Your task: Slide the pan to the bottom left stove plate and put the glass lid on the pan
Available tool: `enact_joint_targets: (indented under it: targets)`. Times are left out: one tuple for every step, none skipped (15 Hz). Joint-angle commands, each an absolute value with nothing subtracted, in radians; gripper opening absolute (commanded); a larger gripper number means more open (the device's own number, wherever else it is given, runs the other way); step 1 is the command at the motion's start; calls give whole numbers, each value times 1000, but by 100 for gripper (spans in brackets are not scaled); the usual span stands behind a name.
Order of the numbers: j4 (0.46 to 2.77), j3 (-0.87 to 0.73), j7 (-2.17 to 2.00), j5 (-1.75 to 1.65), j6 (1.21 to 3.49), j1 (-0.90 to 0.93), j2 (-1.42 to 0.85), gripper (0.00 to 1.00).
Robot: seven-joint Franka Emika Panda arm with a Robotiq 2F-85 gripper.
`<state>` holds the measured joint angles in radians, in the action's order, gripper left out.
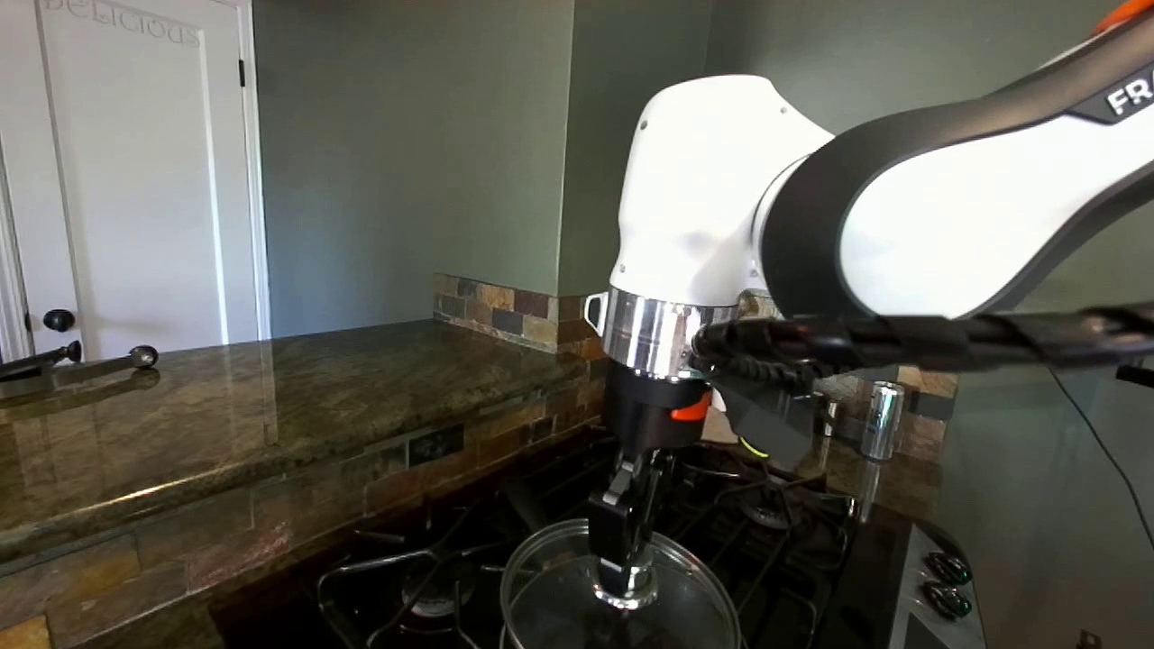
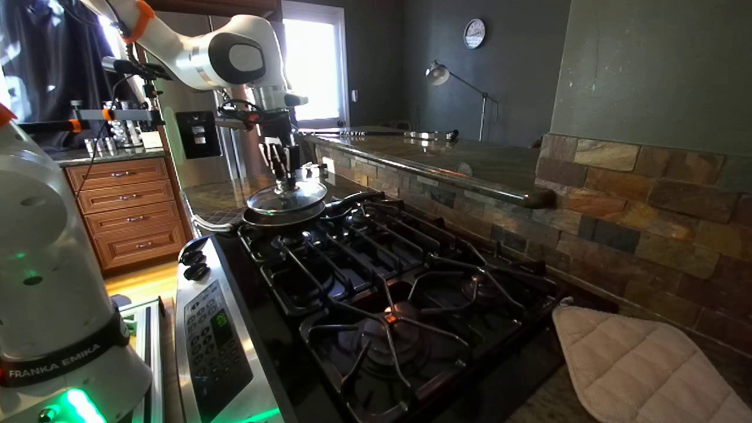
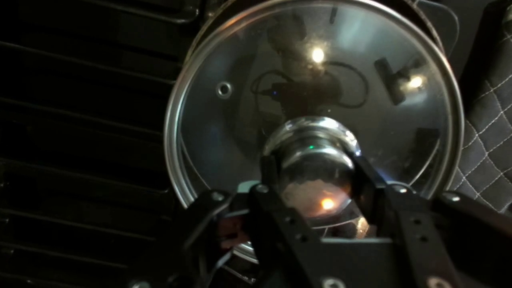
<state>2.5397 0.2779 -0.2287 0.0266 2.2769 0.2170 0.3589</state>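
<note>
Gripper [image 3: 315, 162] around glass lid's [image 3: 308, 96] shiny knob [image 3: 316, 184]

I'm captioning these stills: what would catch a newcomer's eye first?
Probably the big white arm over the stove, its hand closed on the knob of the glass lid. In an exterior view, the pan shows beneath it at the stove's far end; a pale quilted pad lies lower right.

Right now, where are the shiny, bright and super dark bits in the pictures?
Wrist view: light spots and dark reflections on the glass lid, an orange glint on its shiny knob, and the stove at the left nearly black; in an exterior view: the door's window washed out white, and a green light glaring on the robot's base.
</note>
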Motion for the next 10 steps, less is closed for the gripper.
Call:
enact_joint_targets:
  targets:
    - [2554, 277, -226, 34, 2362, 224, 339, 23]
    - [2550, 275, -217, 39, 2376, 228, 327, 23]
    - [2548, 276, -214, 39, 2385, 230, 320, 23]
    - [2548, 276, -210, 41, 2393, 233, 318, 23]
    - [2548, 276, -207, 44, 2395, 237, 314, 23]
    - [2549, 275, -202, 49, 2393, 241, 314, 23]
    - [2549, 275, -200, 52, 2384, 244, 315, 23]
    - [2549, 274, -196, 54, 2379, 247, 317, 23]
    - [2548, 273, -196, 57, 2373, 248, 320, 23]
    - [2546, 274, -197, 59, 2361, 251, 323, 23]
